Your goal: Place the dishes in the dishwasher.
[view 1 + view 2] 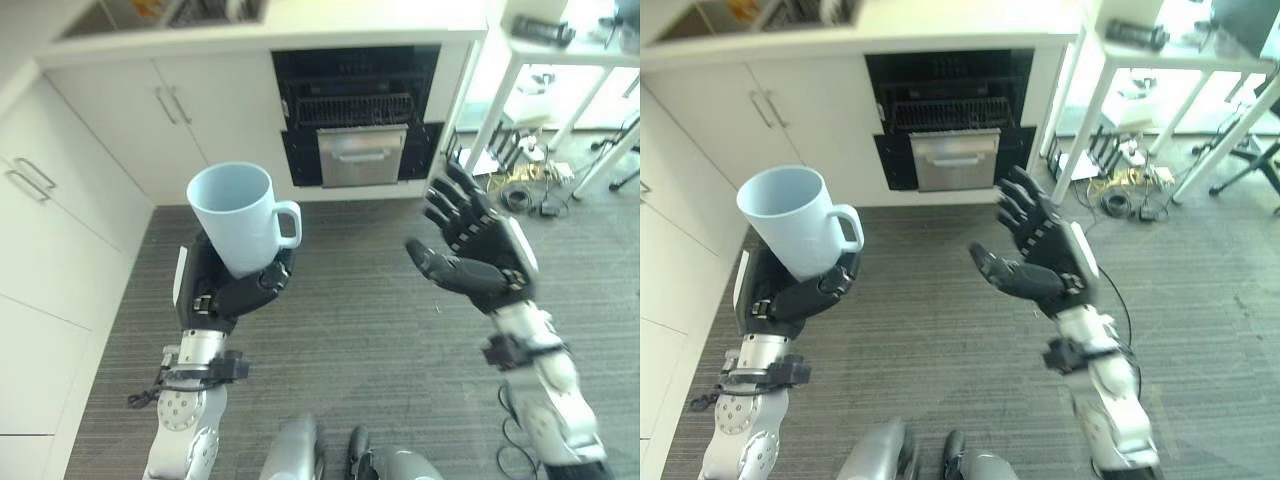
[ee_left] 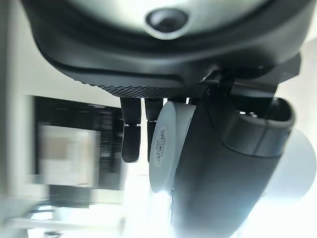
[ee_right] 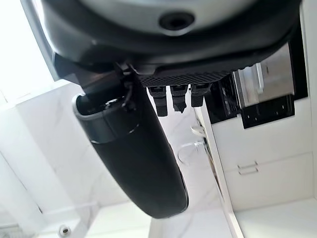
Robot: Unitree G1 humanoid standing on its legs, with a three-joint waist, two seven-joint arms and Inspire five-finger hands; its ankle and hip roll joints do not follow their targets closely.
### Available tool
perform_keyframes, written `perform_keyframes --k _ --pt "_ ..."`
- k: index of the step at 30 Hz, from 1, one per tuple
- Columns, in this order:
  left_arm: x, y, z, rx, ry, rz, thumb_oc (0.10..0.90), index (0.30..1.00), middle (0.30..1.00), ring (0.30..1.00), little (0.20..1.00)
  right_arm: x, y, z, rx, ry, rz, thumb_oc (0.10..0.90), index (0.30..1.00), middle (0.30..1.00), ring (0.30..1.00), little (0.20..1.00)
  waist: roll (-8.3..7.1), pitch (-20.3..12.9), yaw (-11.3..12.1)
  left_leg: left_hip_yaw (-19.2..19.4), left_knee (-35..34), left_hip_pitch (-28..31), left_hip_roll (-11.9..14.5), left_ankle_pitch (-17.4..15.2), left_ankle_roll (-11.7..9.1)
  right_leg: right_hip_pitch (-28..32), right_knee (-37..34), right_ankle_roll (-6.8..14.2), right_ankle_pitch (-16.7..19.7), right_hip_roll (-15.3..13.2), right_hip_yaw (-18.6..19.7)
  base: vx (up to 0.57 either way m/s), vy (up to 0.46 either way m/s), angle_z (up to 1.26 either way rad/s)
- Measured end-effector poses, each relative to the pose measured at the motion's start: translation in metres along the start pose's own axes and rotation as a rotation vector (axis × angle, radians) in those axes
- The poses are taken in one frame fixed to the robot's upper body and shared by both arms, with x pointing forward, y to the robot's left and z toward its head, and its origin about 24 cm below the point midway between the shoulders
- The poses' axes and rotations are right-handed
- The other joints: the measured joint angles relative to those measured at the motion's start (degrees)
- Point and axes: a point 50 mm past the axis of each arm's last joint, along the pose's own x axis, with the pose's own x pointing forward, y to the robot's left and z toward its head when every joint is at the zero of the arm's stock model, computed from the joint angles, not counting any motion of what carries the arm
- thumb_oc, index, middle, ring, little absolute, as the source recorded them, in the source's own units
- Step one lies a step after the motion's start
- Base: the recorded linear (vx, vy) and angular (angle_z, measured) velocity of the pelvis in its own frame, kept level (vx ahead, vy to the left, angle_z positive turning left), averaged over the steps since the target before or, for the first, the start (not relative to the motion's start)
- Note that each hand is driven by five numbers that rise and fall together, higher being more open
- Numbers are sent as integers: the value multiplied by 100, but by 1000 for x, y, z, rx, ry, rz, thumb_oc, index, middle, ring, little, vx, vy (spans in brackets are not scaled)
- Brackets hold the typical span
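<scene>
Pale blue mug (image 1: 235,215) upright, handle toward the robot's right, held up over the grey floor (image 1: 360,300) with left hand (image 1: 235,290) fingers curled round its base. Right hand (image 1: 475,250) raised beside it, apart, fingers spread, holding nothing. Dishwasher (image 1: 357,115) ahead in white cabinets (image 1: 200,110), door open, rack (image 1: 350,108) visible.

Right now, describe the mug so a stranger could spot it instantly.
Start at the open dishwasher in the white cabinets, then come nearer over the grey floor to the left hand. Its fingers grip the pale blue mug, upright, handle toward the empty right hand.
</scene>
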Motion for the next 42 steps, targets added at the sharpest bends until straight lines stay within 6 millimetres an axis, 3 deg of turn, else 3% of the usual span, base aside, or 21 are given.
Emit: perform_keyframes --k 3,5,6,7,8,11,15,17,18,20,22,23,24,25,28,31,32,34,36,38,42 --pt "-10 13 -1 27 26 66 400 300 300 300 300 -23 -3 -7 -11 80 -20 800 900 900 900 900 -248 9 -17 -25 -474 -149 -331 384 149 854 -122 75 -350 -4 141 290 162 -94" --pt "-8 11 2 25 11 57 400 300 300 300 300 -32 -9 -6 -21 89 -58 800 900 900 900 900 -246 -13 -114 464 -621 721 -561 634 909 1220 128 227 -421 -47 128 308 161 -79" --pt "-8 9 6 25 -4 45 400 300 300 300 300 -40 -10 -2 -33 93 -64 800 900 900 900 900 -16 -152 -165 343 -1433 1596 -575 846 1655 1282 592 483 -446 154 97 294 122 -77" --pt "-2 8 10 34 -28 27 400 300 300 300 300 -42 -7 -1 -21 83 -73 800 900 900 900 900 -131 -170 -184 178 -1627 1794 -639 1757 1579 1179 1079 616 -874 -64 84 284 107 -82" --pt "2 6 12 23 -43 21 400 300 300 300 300 -45 -4 3 -18 74 -66 800 900 900 900 900 -308 -226 -154 270 -1742 1955 -788 1734 1369 1081 1209 604 -1190 -496 84 347 126 -44" --pt "35 -17 31 -11 -181 -117 400 300 300 300 300 -37 3 19 -27 -10 -46 800 900 900 900 900 -376 -225 -259 -15 -1620 2268 -963 1330 1323 918 433 897 -1108 -1296 -53 314 139 41" --pt "40 -13 39 28 -204 -139 400 300 300 300 300 -18 10 23 -2 -81 -15 800 900 900 900 900 -502 -241 39 -359 -1047 2391 -1044 562 1165 902 580 1230 -198 -1577 -166 286 222 52" --pt "34 -6 36 41 -182 -113 400 300 300 300 300 -15 15 22 28 -100 -12 800 900 900 900 900 -508 -241 33 -492 -741 2439 -1050 365 1286 182 2244 1306 160 -1754 -108 189 147 36" --pt "28 0 29 50 -138 -76 400 300 300 300 300 -14 22 16 63 -87 5 800 900 900 900 900 -489 -235 -17 -484 -580 2608 -1068 129 1235 -884 4068 1138 422 -2011 212 255 -102 4" --pt "30 -2 28 68 -125 -83 400 300 300 300 300 -15 24 11 54 -50 46 800 900 900 900 900 -313 -230 -51 -457 -1209 2954 -883 353 957 -1196 1520 908 113 -1798 -259 184 -187 8" --pt "36 -6 27 57 -134 -81 400 300 300 300 300 -17 18 3 43 -14 34 800 900 900 900 900 -273 -212 -80 -361 -1172 3021 -882 334 388 -1143 -315 746 590 -1498 -229 176 -241 39" --pt "43 -3 30 84 -148 -87 400 300 300 300 300 -15 18 1 60 -20 22 800 900 900 900 900 -743 -36 -90 -365 -109 2589 -1197 72 383 -1334 -111 649 1275 -1967 152 243 -274 82" --pt "47 0 37 134 -164 -111 400 300 300 300 300 -15 15 4 52 -34 14 800 900 900 900 900 -839 -51 -243 -377 443 2365 -769 -538 564 -1575 490 1032 1801 -2459 611 228 -270 36" --pt "41 6 34 115 -158 -48 400 300 300 300 300 -10 13 2 44 -29 29 800 900 900 900 900 -832 22 -60 -215 664 2517 -801 -1046 783 -1751 689 1476 1455 -2595 1031 186 -267 8" --pt "36 5 24 52 -127 37 400 300 300 300 300 -13 10 1 22 10 37 800 900 900 900 900 -564 120 -162 -613 -163 2963 -562 -636 650 -1707 400 1296 1164 -1968 615 171 -259 38" --pt "32 3 27 48 -135 38 400 300 300 300 300 -11 7 9 -29 19 71 800 900 900 900 900 -644 53 -122 -309 -865 3595 -555 -370 255 -925 -565 369 1779 -1500 8 131 -297 55" --pt "26 2 27 31 -133 52 400 300 300 300 300 -7 8 12 -32 2 78 800 900 900 900 900 -452 3 -49 -208 -922 3758 -467 -361 105 -872 -338 347 1532 -1501 -105 60 -287 27" --pt "24 0 31 28 -145 41 400 300 300 300 300 -6 9 14 -34 -7 79 800 900 900 900 900 -476 -2 -84 -13 -395 3452 -449 -316 -157 -743 -467 314 1527 -1583 -109 21 -182 39" --pt "25 -6 44 16 -197 8 400 300 300 300 300 -4 2 22 -57 -28 56 800 900 900 900 900 -509 -9 -48 106 -958 3125 13 -423 -121 -671 -584 302 1476 -1609 -120 2 -152 46" --pt "26 -8 48 5 -220 -2 400 300 300 300 300 -3 -3 27 -82 -38 42 800 900 900 900 900 -385 -44 -82 -27 -1607 3146 393 457 -465 -703 -287 524 1125 -1560 -129 0 -133 17" --pt "26 -8 47 4 -215 -2 400 300 300 300 300 -7 -3 23 -74 -21 32 800 900 900 900 900 -398 -56 -132 -72 -1580 3140 126 475 -431 -773 -17 749 924 -1787 -80 57 -77 16"
